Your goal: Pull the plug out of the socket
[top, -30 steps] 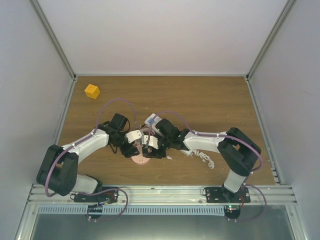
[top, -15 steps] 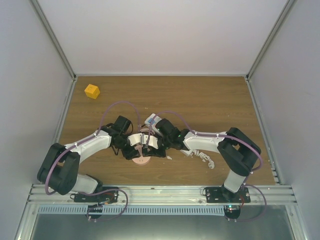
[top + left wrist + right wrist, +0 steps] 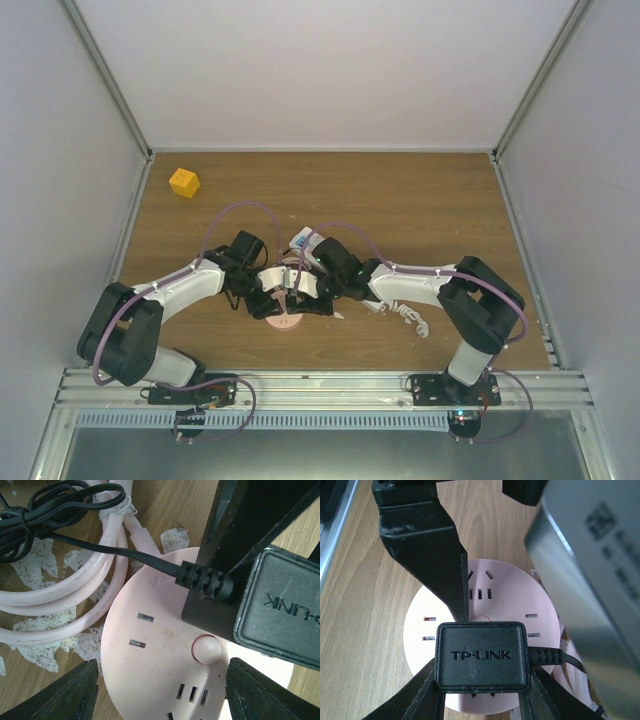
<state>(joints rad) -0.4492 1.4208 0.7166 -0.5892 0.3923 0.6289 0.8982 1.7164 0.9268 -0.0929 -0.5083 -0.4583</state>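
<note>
Plug (image 3: 481, 656), a black TP-LINK block, sits pushed into the round pink socket (image 3: 422, 630) near the middle of the desk (image 3: 430, 200). Its black cord (image 3: 115, 552) runs off across the socket's coiled pink cable (image 3: 60, 600). The right gripper (image 3: 481, 682) has its jaws clenched on the plug's two sides, while the left gripper (image 3: 162, 672) holds its jaws spread, one on each side of the socket; whether they touch its rim I cannot tell.

Around the socket (image 3: 283, 319): left tool (image 3: 159, 692) and right tool (image 3: 481, 700) crowd its sides; pink cable (image 3: 60, 612) coils on its far side; tabletop (image 3: 420, 200) beyond lies open, bar a white block just past the coils and a yellow cube (image 3: 183, 182) far left.
</note>
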